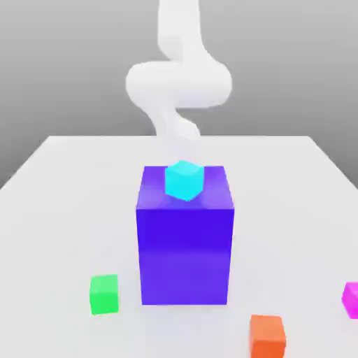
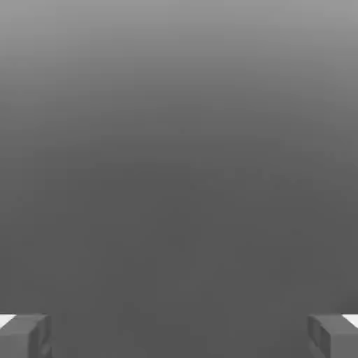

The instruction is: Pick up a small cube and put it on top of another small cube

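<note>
Gripper (image 2: 179,337) spread wide and empty; magenta cube (image 1: 352,300) on the desk (image 1: 70,210) at the exterior view's right edge, green cube (image 1: 104,294) well apart, left of the blue block (image 1: 185,256). Possibly at risk: clipping that tall block while crossing between cubes.

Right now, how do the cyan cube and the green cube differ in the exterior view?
Colour: the small plain cyan cube is bright blue-green; the small plain green cube is pure green.
Place: cyan appears at the tall blue block's top; green sits on the pale table, toward the exterior view's left of that block.
Pose: cyan shows a corner to the camera, green nearly a flat face.
Shared: plain, small cubes.
</note>
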Controlling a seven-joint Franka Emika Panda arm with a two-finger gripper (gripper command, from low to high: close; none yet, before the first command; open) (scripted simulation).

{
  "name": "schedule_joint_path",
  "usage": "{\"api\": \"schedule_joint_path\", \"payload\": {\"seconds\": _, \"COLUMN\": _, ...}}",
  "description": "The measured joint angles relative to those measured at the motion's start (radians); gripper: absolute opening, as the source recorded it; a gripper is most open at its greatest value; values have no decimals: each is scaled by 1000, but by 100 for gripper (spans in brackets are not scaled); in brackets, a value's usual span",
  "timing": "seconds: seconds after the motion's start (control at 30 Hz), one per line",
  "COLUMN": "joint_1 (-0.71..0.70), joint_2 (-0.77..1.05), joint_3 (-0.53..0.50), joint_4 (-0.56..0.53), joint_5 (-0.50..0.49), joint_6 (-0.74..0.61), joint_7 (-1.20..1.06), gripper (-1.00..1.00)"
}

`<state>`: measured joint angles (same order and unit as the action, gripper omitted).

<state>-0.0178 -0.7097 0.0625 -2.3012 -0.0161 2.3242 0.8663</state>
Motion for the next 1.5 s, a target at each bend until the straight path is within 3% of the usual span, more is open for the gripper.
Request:
{"api": "schedule_joint_path", "payload": {"seconds": 0.27, "joint_1": -43, "joint_2": 289, "joint_3": 205, "joint_4": -4, "joint_5": -88, "joint_6": 79, "joint_7": 242, "gripper": 0}}
{"api": "schedule_joint_path", "payload": {"seconds": 0.57, "joint_1": -21, "joint_2": 621, "joint_3": 376, "joint_4": -7, "joint_5": -254, "joint_6": 160, "joint_7": 558, "gripper": 0}}
{"api": "schedule_joint_path", "payload": {"seconds": 0.8, "joint_1": 93, "joint_2": 875, "joint_3": 404, "joint_4": -9, "joint_5": -359, "joint_6": 225, "joint_7": 786, "gripper": 0}}
{"api": "schedule_joint_path", "payload": {"seconds": 1.0, "joint_1": 194, "joint_2": 1068, "joint_3": 426, "joint_4": -17, "joint_5": -367, "joint_6": 298, "joint_7": 925, "gripper": 0}}
{"api": "schedule_joint_path", "payload": {"seconds": 1.13, "joint_1": 281, "joint_2": 1210, "joint_3": 340, "joint_4": 14, "joint_5": -451, "joint_6": 392, "joint_7": 1007, "gripper": 0}}
{"api": "schedule_joint_path", "payload": {"seconds": 1.17, "joint_1": 303, "joint_2": 1242, "joint_3": 314, "joint_4": 23, "joint_5": -475, "joint_6": 413, "joint_7": 1025, "gripper": -100}}
{"api": "schedule_joint_path", "payload": {"seconds": 1.37, "joint_1": 313, "joint_2": 1257, "joint_3": 301, "joint_4": 27, "joint_5": -486, "joint_6": 426, "joint_7": 1034, "gripper": -100}}
{"api": "schedule_joint_path", "payload": {"seconds": 1.5, "joint_1": 255, "joint_2": 1156, "joint_3": 377, "joint_4": -2, "joint_5": -403, "joint_6": 357, "joint_7": 974, "gripper": -100}}
